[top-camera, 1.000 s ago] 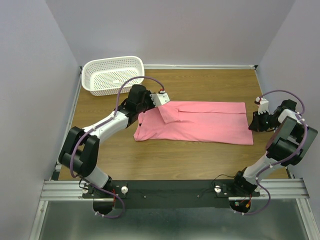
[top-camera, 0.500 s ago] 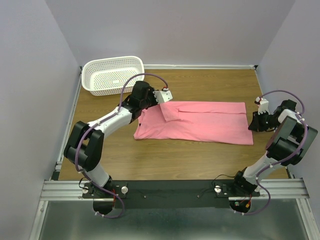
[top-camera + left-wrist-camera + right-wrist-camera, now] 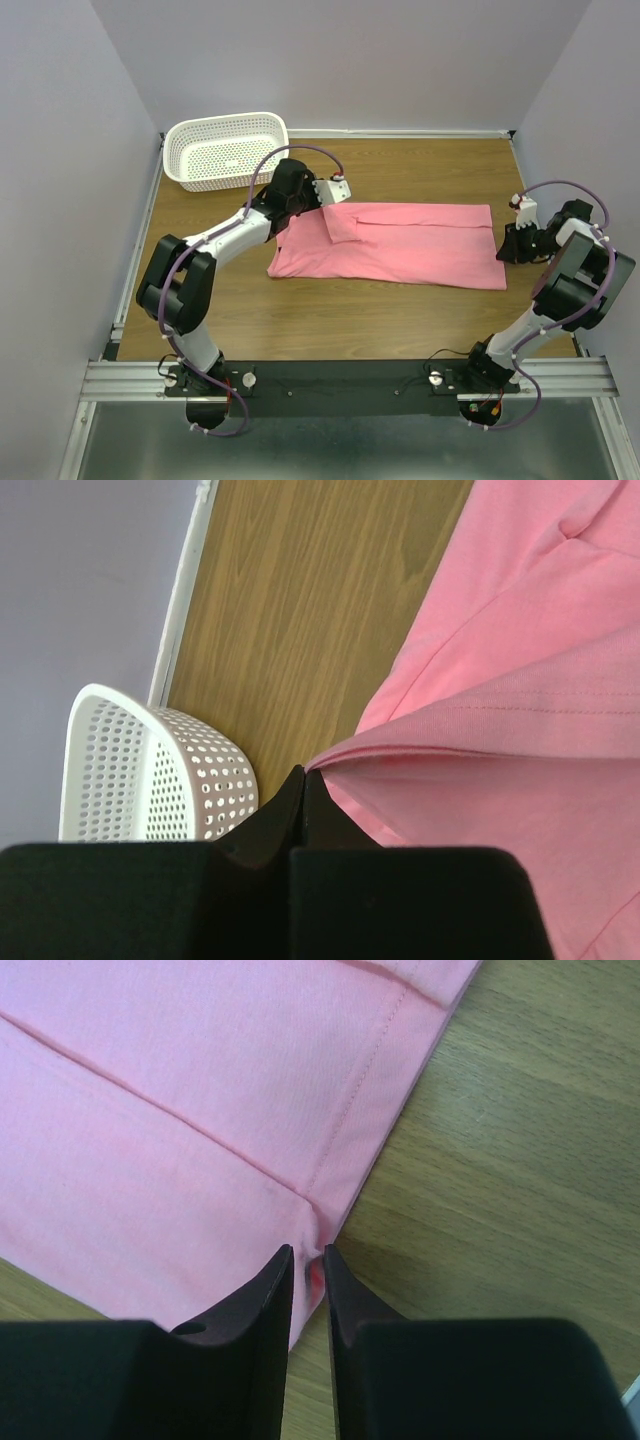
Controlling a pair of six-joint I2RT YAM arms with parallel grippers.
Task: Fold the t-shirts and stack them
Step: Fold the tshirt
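The salmon-pink t-shirt [image 3: 410, 245] lies folded into a long band across the middle of the wooden table. My left gripper [image 3: 297, 212] is at the band's far left corner. In the left wrist view [image 3: 303, 775] its jaws are shut and pinch the cloth's [image 3: 520, 680] folded edge, lifted a little off the wood. My right gripper [image 3: 503, 252] is at the band's right end. In the right wrist view [image 3: 308, 1260] its jaws are slightly open at the hem corner of the cloth [image 3: 180, 1110], low on the table.
A white perforated basket [image 3: 225, 150] stands at the far left corner, close behind the left gripper, and also shows in the left wrist view [image 3: 150, 770]. Purple walls enclose the table on three sides. Bare wood [image 3: 350, 320] lies between the shirt and the arm bases.
My left gripper has moved slightly right and away from the bases, still holding the shirt's left corner. The right arm and the rest of the shirt have not moved.
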